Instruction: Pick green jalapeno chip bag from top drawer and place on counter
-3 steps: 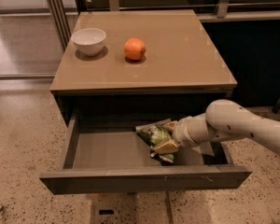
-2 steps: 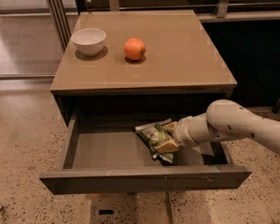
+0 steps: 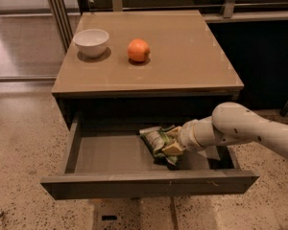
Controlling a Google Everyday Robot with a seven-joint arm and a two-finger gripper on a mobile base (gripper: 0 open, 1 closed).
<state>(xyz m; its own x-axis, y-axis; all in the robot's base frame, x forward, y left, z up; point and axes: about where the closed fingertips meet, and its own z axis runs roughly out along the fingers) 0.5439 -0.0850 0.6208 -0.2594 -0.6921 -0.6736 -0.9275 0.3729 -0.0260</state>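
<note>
Drawer (image 3: 134, 185) stands open so arm can reach in from the right. Gripper (image 3: 170, 146) is low inside, against bag (image 3: 156, 139) on drawer floor, center-right; grip state: closed on bag. Counter (image 3: 182, 56) above holds bowl (image 3: 91, 41) & orange (image 3: 138, 50), w/ room beside.

The worktop (image 3: 182, 56) is smooth, softly glossy tan, set on a dark matt cabinet (image 3: 134, 107). A white bowl (image 3: 91, 41) looks glazed; the orange fruit (image 3: 138, 50) has a dull sheen. The open drawer (image 3: 110, 157) is flat matt grey-brown. Inside it lies a crinkled, shiny foil chip bag (image 3: 153, 139), with the gripper (image 3: 169, 146) at it on a smooth white plastic-looking arm (image 3: 249, 128). The floor (image 3: 19, 143) is speckled polished stone.
</note>
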